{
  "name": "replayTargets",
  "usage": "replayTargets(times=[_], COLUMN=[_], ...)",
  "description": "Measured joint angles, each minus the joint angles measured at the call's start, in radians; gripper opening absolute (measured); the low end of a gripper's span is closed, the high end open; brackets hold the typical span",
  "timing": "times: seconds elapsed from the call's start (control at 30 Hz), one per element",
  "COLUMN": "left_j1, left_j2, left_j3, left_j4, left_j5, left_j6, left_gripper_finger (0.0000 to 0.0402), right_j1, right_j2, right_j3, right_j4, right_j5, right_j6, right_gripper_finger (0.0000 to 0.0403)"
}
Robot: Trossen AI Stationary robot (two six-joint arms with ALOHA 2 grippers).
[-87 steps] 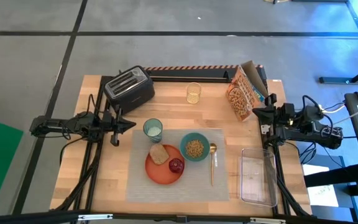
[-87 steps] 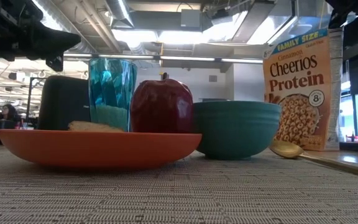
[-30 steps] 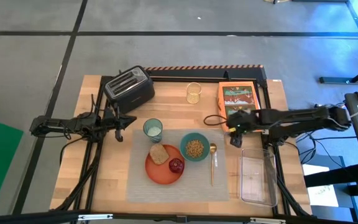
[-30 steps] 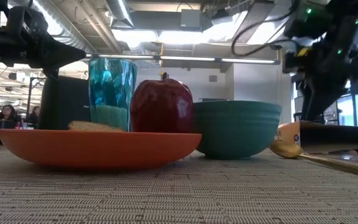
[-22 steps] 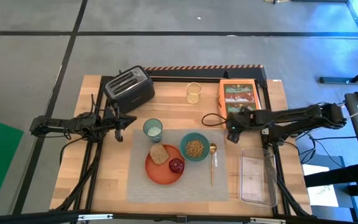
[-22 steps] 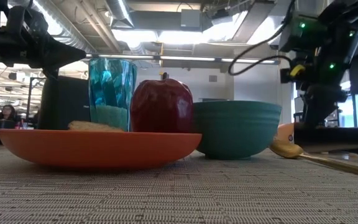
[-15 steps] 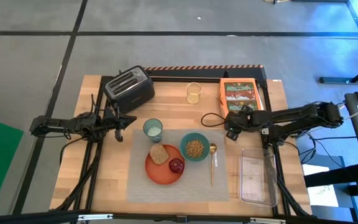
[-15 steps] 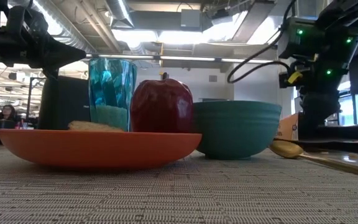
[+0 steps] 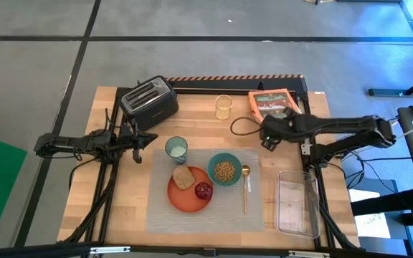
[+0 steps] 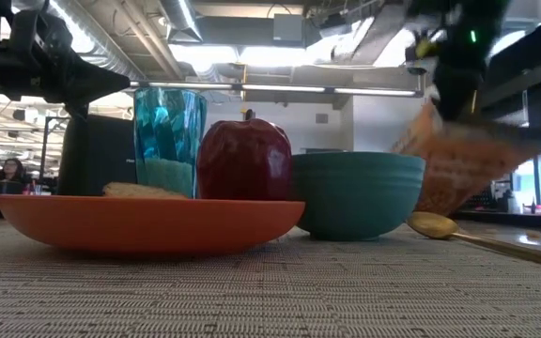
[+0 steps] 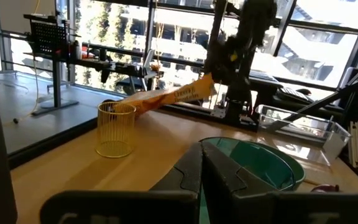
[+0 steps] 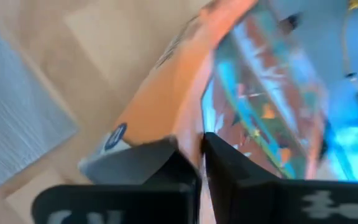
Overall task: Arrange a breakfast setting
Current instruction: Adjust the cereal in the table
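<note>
The grey placemat [image 9: 205, 208] carries the orange plate [image 9: 185, 197] with the toast slice [image 9: 183, 177] and the dark-red fruit [image 9: 203, 190], the teal bowl [image 9: 224, 170] and the gold spoon [image 9: 246, 186]. The pale teal tumbler [image 9: 176, 149] stands at the mat's far left corner. My right gripper [image 9: 268, 135] is at the far right, shut on an orange cereal box [image 9: 272, 102]. My left gripper [image 9: 140, 140] is shut and empty, left of the tumbler. My right gripper pinches a thin edge of the cereal box [image 12: 199, 127] between its two fingers, at the box's near end. The box is tilted in the left wrist view [image 11: 173, 96]: the held end is up, the other end low by the table. Whether that end rests there I cannot tell.
A black toaster [image 9: 149, 100] stands at the far left and a small yellowish glass [image 9: 223, 107] at the far middle. A clear plastic container [image 9: 297, 203] lies at the near right. A black rail [image 9: 221, 84] runs along the far edge.
My right gripper has come down and then risen partway with the cereal box. The box lay flat on the table a second ago; its held end has lifted and it now stands tilted. My left arm has kept still.
</note>
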Motion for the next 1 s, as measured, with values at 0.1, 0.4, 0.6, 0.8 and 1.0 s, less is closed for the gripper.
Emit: replayTargets(times=[0.1, 0.4, 0.6, 0.8, 1.0], left_j1=[0.000, 0.000, 0.000, 0.000, 0.000], left_j2=[0.000, 0.000, 0.000, 0.000, 0.000], left_j3=[0.000, 0.000, 0.000, 0.000, 0.000], left_j4=[0.000, 0.000, 0.000, 0.000, -0.001], left_j5=[0.000, -0.004, -0.005, 0.003, 0.028], left_j6=[0.026, 0.043, 0.043, 0.043, 0.043], left_gripper_finger=[0.0002, 0.0002, 0.0002, 0.0001, 0.0002], right_j1=[-0.006, -0.191, -0.394, -0.569, -0.690], right_j2=[0.000, 0.005, 0.064, 0.146, 0.253], right_j3=[0.154, 0.541, 0.698, 0.754, 0.765], right_j4=[-0.116, -0.331, -0.440, -0.437, -0.434], right_j5=[0.019, -0.133, -0.270, -0.460, -0.581], right_j6=[-0.002, -0.005, -0.011, -0.091, -0.157], right_gripper_finger=[0.0006, 0.0001, 0.0000, 0.0000, 0.0000])
